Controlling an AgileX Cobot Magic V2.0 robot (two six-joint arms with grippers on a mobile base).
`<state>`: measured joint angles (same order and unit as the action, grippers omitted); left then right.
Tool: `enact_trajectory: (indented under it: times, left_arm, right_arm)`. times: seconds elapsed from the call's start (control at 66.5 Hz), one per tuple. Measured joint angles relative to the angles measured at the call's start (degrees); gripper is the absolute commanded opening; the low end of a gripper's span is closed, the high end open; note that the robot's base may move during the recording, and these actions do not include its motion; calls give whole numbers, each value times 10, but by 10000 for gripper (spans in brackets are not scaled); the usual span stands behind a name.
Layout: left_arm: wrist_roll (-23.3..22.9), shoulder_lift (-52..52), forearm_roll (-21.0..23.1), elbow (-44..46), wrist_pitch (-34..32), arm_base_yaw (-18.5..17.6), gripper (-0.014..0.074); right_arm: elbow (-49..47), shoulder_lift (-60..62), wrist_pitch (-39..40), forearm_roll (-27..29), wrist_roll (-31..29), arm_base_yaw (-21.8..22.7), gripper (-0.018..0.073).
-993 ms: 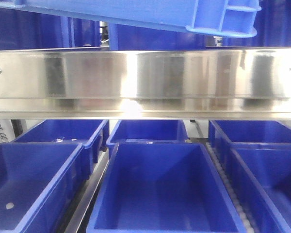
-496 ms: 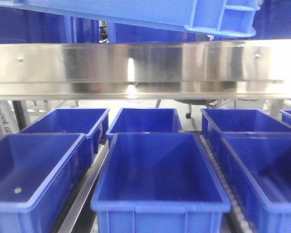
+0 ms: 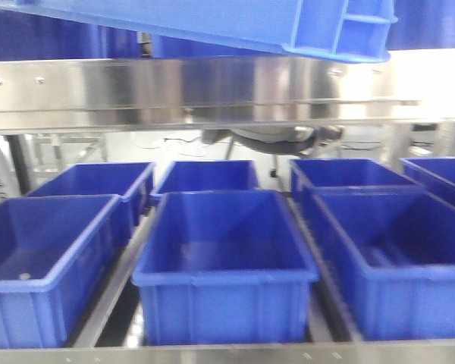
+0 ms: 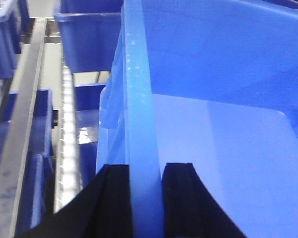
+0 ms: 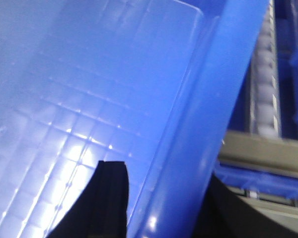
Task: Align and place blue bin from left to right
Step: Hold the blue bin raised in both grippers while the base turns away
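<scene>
Where the front view looks across the rack, the blue bin [image 3: 212, 19] hangs tilted at the very top, above the steel rail [image 3: 212, 91], its ribbed corner to the right. Deeper-blue bins [image 3: 224, 258] sit in rows on the level below. In the left wrist view, the left gripper [image 4: 146, 198] pinches the bin's wall, one black finger on each side, with a roller track [image 4: 67, 129] to the left. In the right wrist view, the right gripper [image 5: 161, 203] straddles the bin's wall, a finger against either face.
</scene>
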<state>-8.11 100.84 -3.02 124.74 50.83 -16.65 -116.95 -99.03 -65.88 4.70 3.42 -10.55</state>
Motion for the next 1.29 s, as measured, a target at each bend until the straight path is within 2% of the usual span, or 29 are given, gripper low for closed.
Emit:
enact_trajectory:
  times: [1.294]
  left_arm:
    - [-1,0,0,0,-1,0,-111]
  right_arm:
    - [0,-1,7,0,-3,1,-69]
